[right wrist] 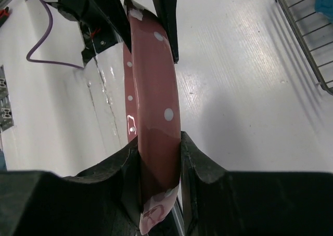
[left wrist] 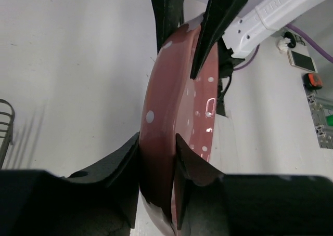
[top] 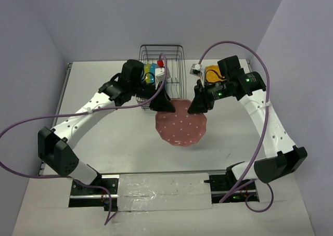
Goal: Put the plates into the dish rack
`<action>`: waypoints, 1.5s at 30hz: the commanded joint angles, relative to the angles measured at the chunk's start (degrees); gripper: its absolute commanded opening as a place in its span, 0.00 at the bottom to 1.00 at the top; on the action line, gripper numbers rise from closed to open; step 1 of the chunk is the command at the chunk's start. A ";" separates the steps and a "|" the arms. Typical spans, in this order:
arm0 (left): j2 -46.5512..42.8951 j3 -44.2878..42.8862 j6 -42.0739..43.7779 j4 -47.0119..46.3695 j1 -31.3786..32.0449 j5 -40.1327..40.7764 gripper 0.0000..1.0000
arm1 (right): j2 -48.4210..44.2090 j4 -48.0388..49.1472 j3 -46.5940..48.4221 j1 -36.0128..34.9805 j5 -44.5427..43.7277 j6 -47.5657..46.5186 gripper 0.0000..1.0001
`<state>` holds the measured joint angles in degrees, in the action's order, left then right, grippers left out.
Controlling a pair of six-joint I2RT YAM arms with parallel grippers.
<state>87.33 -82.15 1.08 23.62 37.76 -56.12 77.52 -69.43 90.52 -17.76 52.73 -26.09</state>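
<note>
A pink plate (top: 182,128) with small white dots is held between both arms over the middle of the table, just in front of the black wire dish rack (top: 161,62). My left gripper (top: 163,105) is shut on the plate's far-left rim, and in the left wrist view its jaws (left wrist: 157,142) pinch the plate (left wrist: 171,90) edge-on. My right gripper (top: 198,105) is shut on the far-right rim, its jaws (right wrist: 159,142) pressed against the plate (right wrist: 153,80). The rack holds a yellow plate (top: 148,68) and a blue plate (top: 154,73) upright.
An orange-yellow thing (top: 212,74) lies behind the right wrist, partly hidden. The rack's corner (right wrist: 304,33) shows at the upper right of the right wrist view. A taped strip (top: 164,192) runs between the arm bases. Walls close in at the back and sides.
</note>
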 commanded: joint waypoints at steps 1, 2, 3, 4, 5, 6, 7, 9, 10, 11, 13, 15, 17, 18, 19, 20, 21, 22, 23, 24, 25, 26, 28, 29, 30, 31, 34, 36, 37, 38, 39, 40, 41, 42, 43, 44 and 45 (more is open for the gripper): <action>-3.66 -4.60 -1.08 -3.33 -0.58 2.30 0.37 | -1.22 3.65 2.21 -0.43 3.00 6.29 0.00; -3.74 -5.03 -3.26 -3.05 -0.93 3.89 0.52 | -1.92 5.95 1.33 -0.35 1.95 8.66 0.00; -4.44 -4.86 -3.98 -3.05 -1.89 5.82 0.68 | -3.58 8.67 0.80 -0.35 -1.19 13.73 0.00; -5.06 -4.69 -4.77 -3.22 -2.68 8.45 0.94 | -4.47 13.57 0.19 -0.35 -2.53 15.87 0.00; -5.67 -3.90 -6.51 -4.36 -3.82 9.09 0.99 | -5.35 15.79 -0.77 -0.35 -4.20 17.89 0.00; -6.98 -3.63 -7.40 -4.80 -6.27 9.71 0.99 | -6.49 17.99 -1.05 -0.43 -5.87 22.00 0.00; -7.61 -3.37 -8.63 -5.42 -7.77 10.23 0.99 | -6.76 20.88 -1.05 -0.43 -8.58 23.52 0.00; -9.18 -3.28 -12.67 -7.08 -13.20 10.77 0.99 | -6.33 22.66 0.18 -0.43 -11.23 28.25 0.00; -9.72 -3.37 -14.25 -7.79 -15.15 11.03 0.99 | -6.06 24.24 0.62 -0.35 -14.46 29.50 0.00; -10.24 -3.89 -16.96 -8.41 -17.08 11.99 0.99 | -5.89 24.95 1.49 -0.43 -16.15 31.78 0.00; -11.65 -5.12 -19.18 -8.50 -21.57 15.32 0.99 | -5.45 27.49 2.38 -0.43 -22.45 33.99 0.00; -12.36 -7.75 -21.29 -5.62 -23.95 22.69 0.99 | -4.66 28.73 4.48 -0.52 -26.95 37.15 0.00; -13.06 -10.03 -21.73 -3.15 -24.39 28.67 0.99 | -2.82 29.00 7.81 -1.05 -36.05 40.65 0.00; -13.50 -10.05 -21.56 -2.35 -24.66 31.48 0.99 | -2.03 28.04 9.05 -1.48 -40.03 41.89 0.00; -14.11 -9.09 -21.30 -2.26 -24.84 32.47 0.99 | -1.23 27.68 11.32 -2.27 -45.12 42.69 0.00; -15.60 -8.21 -21.30 -2.61 -25.27 33.35 0.99 | 0.17 27.42 12.30 -2.54 -47.61 43.22 0.00; -16.48 -7.07 -21.21 -3.31 -25.36 34.14 0.99 | 0.53 27.85 12.92 -2.89 -50.33 44.09 0.00; -17.36 -5.93 -21.12 -4.79 -25.45 35.62 0.99 | 0.71 28.55 13.27 -3.24 -52.53 44.89 0.00; -18.85 -3.92 -21.12 -5.42 -25.45 36.51 0.99 | 0.88 29.26 13.28 -4.47 -55.51 46.29 0.00; -19.38 -3.03 -21.12 -6.03 -25.54 38.08 0.99 | 1.14 30.48 13.45 -5.17 -61.02 47.08 0.00; -20.17 -2.06 -20.86 -6.65 -25.54 38.88 0.99 | 1.93 30.84 14.24 -7.09 -63.60 47.70 0.00; -20.44 -1.79 -20.86 -6.74 -25.54 39.76 0.99 | 2.63 30.93 14.94 -8.25 -66.59 47.71 0.00; -20.71 -1.44 -20.33 -6.83 -25.72 42.04 0.99 | 4.48 30.41 17.83 -10.79 -75.81 47.79 0.00; -21.06 -1.17 -20.33 -6.92 -25.80 42.58 0.99 | 6.75 30.14 18.72 -13.33 -79.41 47.97 0.00; -21.23 -1.00 -20.24 -7.09 -25.98 42.93 0.99 | 7.90 30.40 19.34 -14.83 -87.02 47.97 0.00; -21.41 -0.56 -19.98 -7.18 -25.98 43.28 0.99 | 8.87 30.75 20.47 -16.33 -90.49 47.36 0.00; -22.20 0.41 -19.45 -7.27 -26.33 45.82 0.99 | 12.57 33.73 20.40 -21.60 -100.25 42.98 0.00; -22.73 1.11 -19.19 -7.44 -26.51 46.71 0.99 | 14.32 36.63 19.61 -23.45 -101.77 41.82 0.00; -23.16 1.72 -18.93 -7.44 -26.59 47.24 0.99 | 15.46 37.43 19.00 -23.98 -102.64 40.86 0.00; -23.34 2.08 -18.75 -7.53 -26.77 48.55 0.99 | 16.17 38.48 18.90 -24.25 -103.70 40.42 0.00; -23.61 2.34 -18.57 -7.71 -26.86 49.17 0.99 | 17.13 38.75 19.16 -25.04 -105.01 39.98 0.00; -24.04 2.87 -18.22 -7.71 -26.86 49.87 0.99 | 19.06 39.28 19.69 -25.39 -107.46 38.49 0.00; -24.31 3.13 -17.87 -7.80 -26.86 51.36 0.99 | 19.95 39.72 19.96 -25.57 -108.36 37.87 0.00; -24.40 3.66 -17.52 -7.80 -26.95 52.07 0.99 | 20.83 40.42 20.22 -25.83 -108.97 37.34 0.00; -24.66 3.84 -17.43 -7.80 -26.86 52.94 0.99 | 22.14 41.12 19.96 -25.92 -109.50 36.29 0.00; -24.75 4.10 -17.34 -7.71 -26.86 54.78 0.99 | 22.67 43.83 19.44 -26.10 -110.64 35.41 0.00; -24.84 4.36 -16.99 -7.62 -26.95 55.58 0.99 | 23.20 45.07 18.91 -26.19 -111.43 34.27 0.00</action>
<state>64.29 -78.22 -17.32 18.85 11.22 -5.56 101.14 -37.76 107.20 -43.70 -48.40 11.11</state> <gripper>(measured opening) 0.993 0.331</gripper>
